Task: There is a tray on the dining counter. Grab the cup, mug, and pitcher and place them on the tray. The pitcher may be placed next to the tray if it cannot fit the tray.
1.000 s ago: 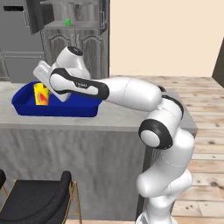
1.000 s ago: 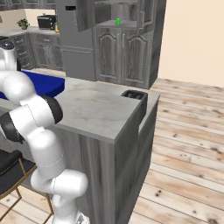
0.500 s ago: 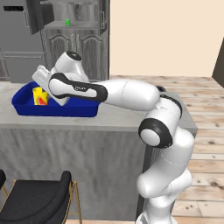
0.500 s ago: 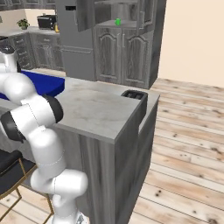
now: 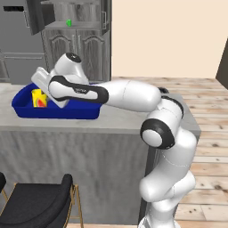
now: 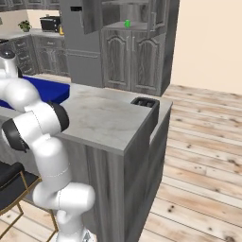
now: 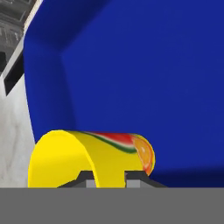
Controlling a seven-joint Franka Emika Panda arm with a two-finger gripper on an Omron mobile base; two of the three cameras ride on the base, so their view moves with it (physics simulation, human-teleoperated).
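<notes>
Gripper (image 7: pixel 106 177) fingers pinch the cup's (image 7: pixel 87 158) rim wall in the hand view, low over the tray (image 7: pixel 144 78) floor (a grip that leaves its base free to be set down). From the left base view, the cup (image 5: pixel 39 98) sits inside the tray (image 5: pixel 84 111) on the counter (image 5: pixel 107 127); the mug (image 5: pixel 68 22) waits in a far cabinet. The right base view shows that mug (image 6: pixel 126 23) too.

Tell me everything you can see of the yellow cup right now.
The cup is a small yellow handleless tumbler with a red, green and orange fruit print on its side. It sits inside the blue tray near one end, over the tray's floor. The gripper is shut on its wall, one fingertip inside the rim, one outside. Whether its base touches the tray is unclear.
</notes>
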